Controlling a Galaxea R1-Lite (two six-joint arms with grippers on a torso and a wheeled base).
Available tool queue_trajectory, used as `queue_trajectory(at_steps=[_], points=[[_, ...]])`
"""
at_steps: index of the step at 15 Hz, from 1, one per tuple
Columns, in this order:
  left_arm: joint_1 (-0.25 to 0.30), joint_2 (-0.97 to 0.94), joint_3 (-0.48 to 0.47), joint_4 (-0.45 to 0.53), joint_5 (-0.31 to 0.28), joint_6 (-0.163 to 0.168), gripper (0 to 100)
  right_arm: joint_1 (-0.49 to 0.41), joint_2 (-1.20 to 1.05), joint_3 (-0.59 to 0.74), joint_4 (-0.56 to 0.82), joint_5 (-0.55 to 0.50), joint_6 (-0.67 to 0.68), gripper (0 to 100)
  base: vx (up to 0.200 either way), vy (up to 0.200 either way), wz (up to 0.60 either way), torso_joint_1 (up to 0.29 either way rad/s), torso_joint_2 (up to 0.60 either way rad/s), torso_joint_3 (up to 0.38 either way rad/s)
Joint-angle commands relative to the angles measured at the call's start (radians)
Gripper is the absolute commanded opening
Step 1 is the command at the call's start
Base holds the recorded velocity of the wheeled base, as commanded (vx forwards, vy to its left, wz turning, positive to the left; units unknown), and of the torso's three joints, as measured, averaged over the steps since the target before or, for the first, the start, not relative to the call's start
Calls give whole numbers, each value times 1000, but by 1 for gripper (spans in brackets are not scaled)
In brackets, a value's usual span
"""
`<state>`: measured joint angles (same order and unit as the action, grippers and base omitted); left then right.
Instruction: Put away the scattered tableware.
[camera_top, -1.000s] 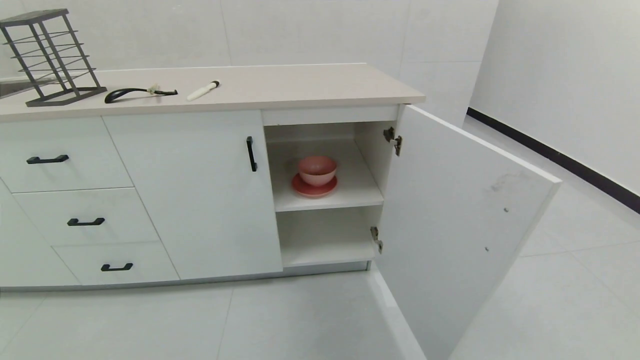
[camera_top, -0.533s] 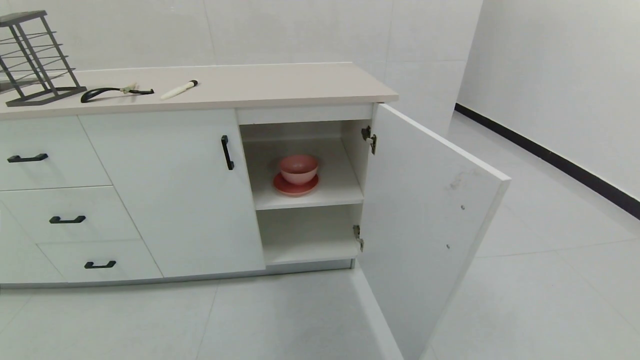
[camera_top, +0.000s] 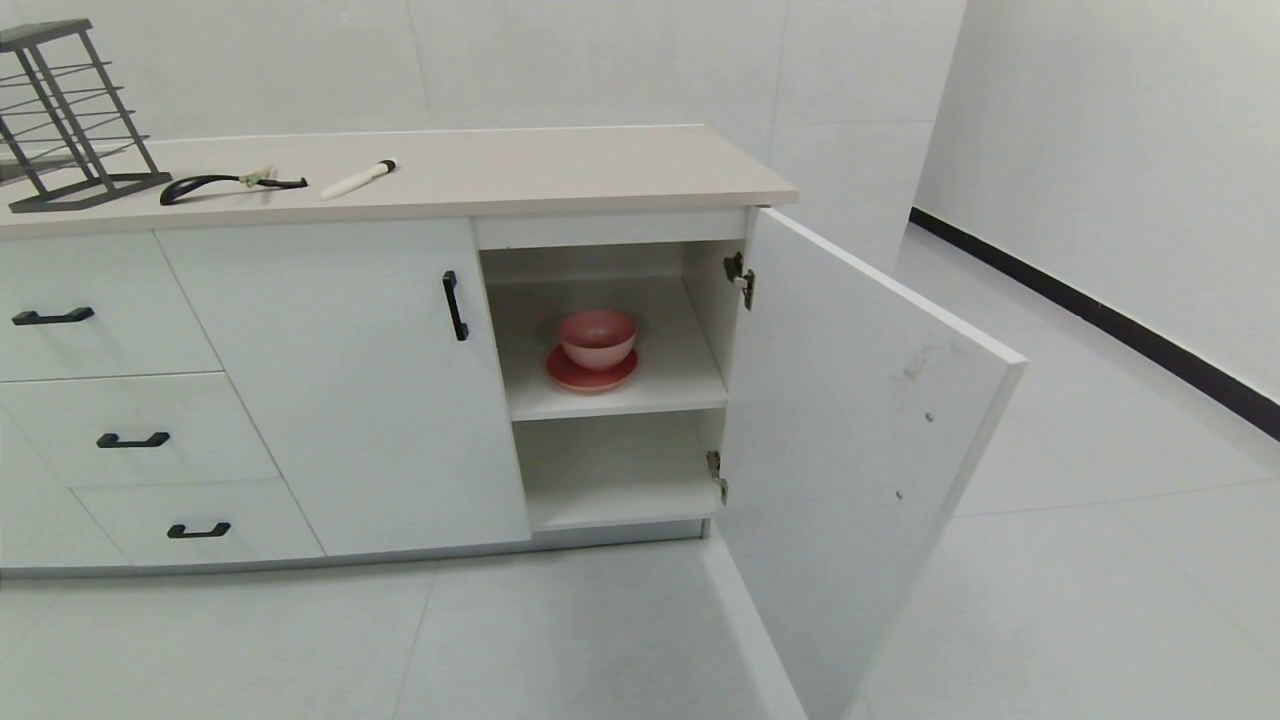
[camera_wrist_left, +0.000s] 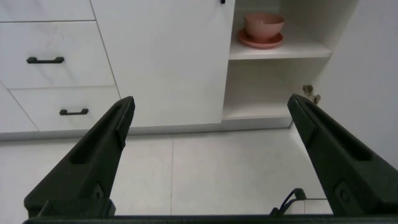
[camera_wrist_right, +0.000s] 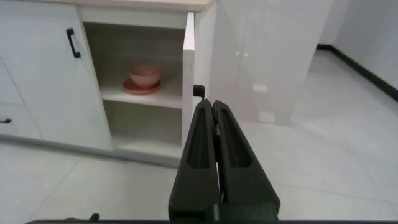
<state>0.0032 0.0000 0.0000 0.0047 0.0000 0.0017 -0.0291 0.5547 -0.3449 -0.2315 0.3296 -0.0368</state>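
Step in hand: judging by the layout, either shutting the cabinet door (camera_top: 850, 430) or going for the two utensils left on the worktop (camera_top: 560, 170).
Tableware stored: a pink bowl (camera_top: 597, 338) sits upright on a red plate (camera_top: 590, 378), both on the upper shelf (camera_top: 690, 385) of the open cabinet, close to its front edge.
Tableware left out: a black spoon (camera_top: 225, 183) and a white-handled tool (camera_top: 358, 179) lie flat on the worktop, just beside each other, near a black wire rack (camera_top: 70, 120).
Left hand (camera_wrist_left: 211, 102): fingers spread wide, holding nothing, above the floor facing the cabinet front.
Right hand (camera_wrist_right: 212, 104): fingers pressed together, holding nothing, level with the door's free edge.
Doing it well: for the door, push with the closed right hand flat on the outer face near the free edge and follow the hinge's arc. The bowl sits near the shelf's front but within it, so the door should clear it.
For the utensils: approach from above and pinch across the middle of the handle. Both are thin and low, so the fingertips must nearly meet the worktop.
Materials: door and drawers look like smooth white laminate, and the worktop is matt beige. Bowl and plate look like plastic or glazed ware, I cannot tell which.
Shapes: round bowl, shallow disc plate, curved spoon, straight rod-like tool.
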Motion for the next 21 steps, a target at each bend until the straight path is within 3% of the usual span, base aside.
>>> queue_trajectory(at_steps=[1,3,12,21], points=[[0,0,0,0,0,0,100,72,464,-5,-261,29,-26,0,0,0,0,0,0,0],[0,0,0,0,0,0,100,110,568,-5,-347,29,-64,0,0,0,0,0,0,0],[0,0,0,0,0,-2,100,69,907,-9,-718,28,-78,0,0,0,0,0,0,0],[0,0,0,0,0,-2,100,106,969,-26,-775,28,-80,0,0,0,0,0,0,0]])
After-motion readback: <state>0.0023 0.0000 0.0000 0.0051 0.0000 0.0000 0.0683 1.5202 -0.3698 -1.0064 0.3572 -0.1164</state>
